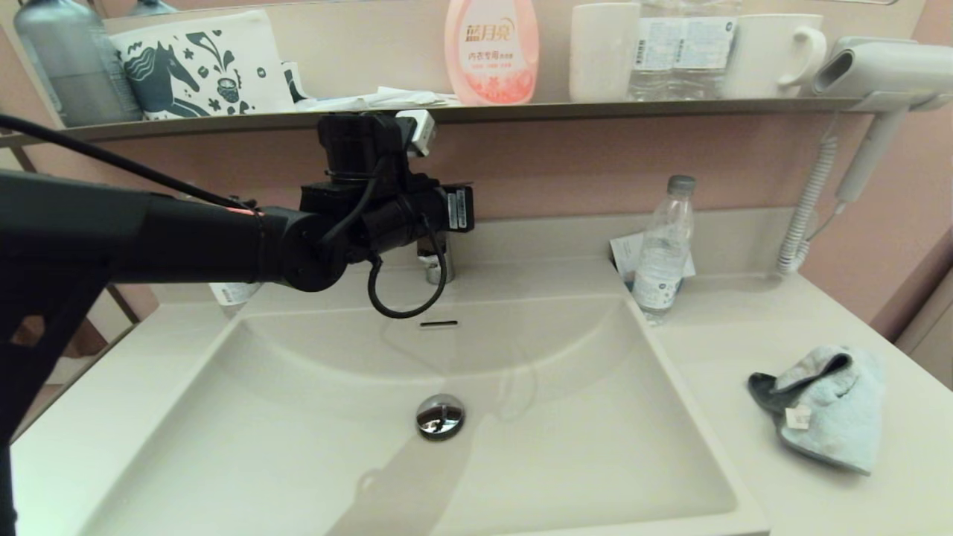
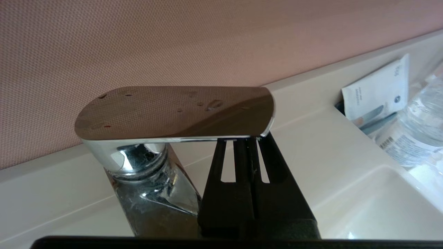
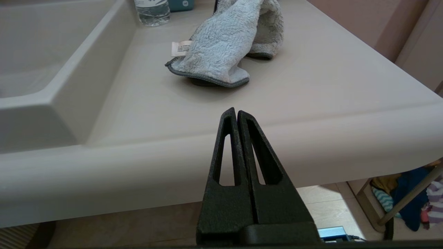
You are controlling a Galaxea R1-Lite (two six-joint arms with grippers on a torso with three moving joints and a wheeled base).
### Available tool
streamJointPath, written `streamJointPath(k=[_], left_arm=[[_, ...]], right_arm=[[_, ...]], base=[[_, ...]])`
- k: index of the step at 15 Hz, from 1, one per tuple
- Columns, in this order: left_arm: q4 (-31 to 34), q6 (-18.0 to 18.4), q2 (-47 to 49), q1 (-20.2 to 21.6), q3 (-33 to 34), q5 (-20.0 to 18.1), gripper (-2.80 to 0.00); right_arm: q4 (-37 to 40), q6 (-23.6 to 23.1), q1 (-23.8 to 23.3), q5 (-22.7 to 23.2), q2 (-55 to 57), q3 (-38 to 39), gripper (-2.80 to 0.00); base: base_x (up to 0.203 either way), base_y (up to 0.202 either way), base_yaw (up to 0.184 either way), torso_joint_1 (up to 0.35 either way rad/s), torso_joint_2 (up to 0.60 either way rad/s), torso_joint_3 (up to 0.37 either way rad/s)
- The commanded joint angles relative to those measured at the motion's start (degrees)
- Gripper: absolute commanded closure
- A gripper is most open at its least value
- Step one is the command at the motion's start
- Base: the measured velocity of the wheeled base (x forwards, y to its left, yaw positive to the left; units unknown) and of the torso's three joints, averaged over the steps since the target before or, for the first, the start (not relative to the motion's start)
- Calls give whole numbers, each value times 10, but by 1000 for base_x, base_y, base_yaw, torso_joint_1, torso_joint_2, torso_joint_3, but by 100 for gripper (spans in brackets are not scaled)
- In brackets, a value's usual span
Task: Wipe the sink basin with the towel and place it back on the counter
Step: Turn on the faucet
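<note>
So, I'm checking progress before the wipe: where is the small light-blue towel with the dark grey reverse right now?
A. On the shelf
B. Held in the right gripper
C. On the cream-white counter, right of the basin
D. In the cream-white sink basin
C: the small light-blue towel lies crumpled on the cream-white counter, right of the cream-white sink basin; the right gripper is shut, empty, short of it.

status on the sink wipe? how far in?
Done: cannot tell if wiping happened. The towel lies crumpled on the counter right of the sink basin, held by neither gripper.
In hand: the left gripper, jaws shut, sits under the faucet handle; no water runs.
Left: the right gripper, jaws shut, sits off the counter's front edge, short of the towel.
</note>
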Motion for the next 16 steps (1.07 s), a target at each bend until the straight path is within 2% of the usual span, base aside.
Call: streamJointPath(k=[1,6,9,16], left_arm=[[-12,-2,-32,4,2,3,0],[-27,-2,-56,-9,94,14,0],[-111,1,-58,-13,159,21,0],[-121,0,-78,-13,173,26,0]], right_arm=[[0,0,0,0,0,0,0],[0,0,0,0,0,0,0],[0,0,0,0,0,0,0],[0,0,0,0,0,0,0]], base=[[0,0,0,0,0,0],[0,0,0,0,0,0],[0,0,0,0,0,0],[0,0,0,0,0,0]])
